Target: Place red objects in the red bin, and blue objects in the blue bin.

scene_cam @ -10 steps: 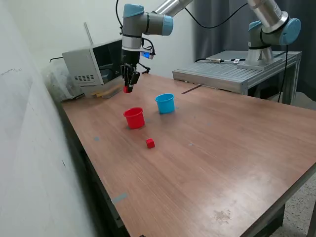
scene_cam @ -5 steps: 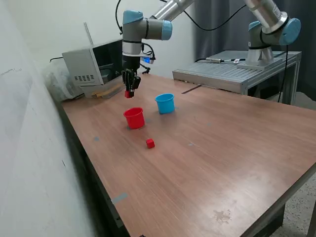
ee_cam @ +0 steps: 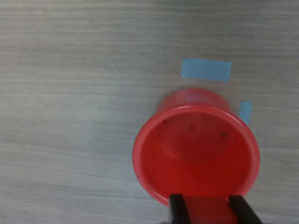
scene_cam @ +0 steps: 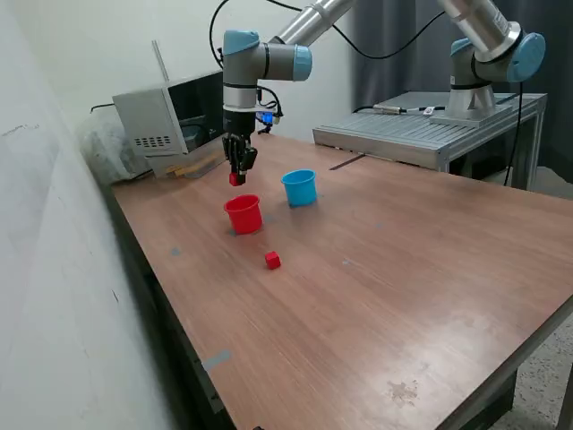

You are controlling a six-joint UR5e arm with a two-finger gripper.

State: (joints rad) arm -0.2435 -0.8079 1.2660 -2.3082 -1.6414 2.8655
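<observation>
My gripper (scene_cam: 236, 176) hangs just above the red bin (scene_cam: 243, 214), shut on a small red cube (scene_cam: 235, 178). In the wrist view the cube (ee_cam: 207, 211) sits between the two dark fingers (ee_cam: 176, 208) over the near rim of the red bin (ee_cam: 195, 144), whose inside looks empty. A second red cube (scene_cam: 272, 260) lies on the table in front of the red bin. The blue bin (scene_cam: 300, 187) stands to the exterior view's right of the red one. No blue objects show in either view.
A grey box-like machine (scene_cam: 166, 121) stands at the back of the wooden table (scene_cam: 376, 287). My arm (scene_cam: 488, 54) is mounted on a metal bench (scene_cam: 430, 125) behind. Blue tape strips (ee_cam: 206, 69) are stuck to the table by the red bin.
The gripper has moved with its red cube toward the red bin and lower, now hanging just over it. The cups and the loose red cube have not moved.
</observation>
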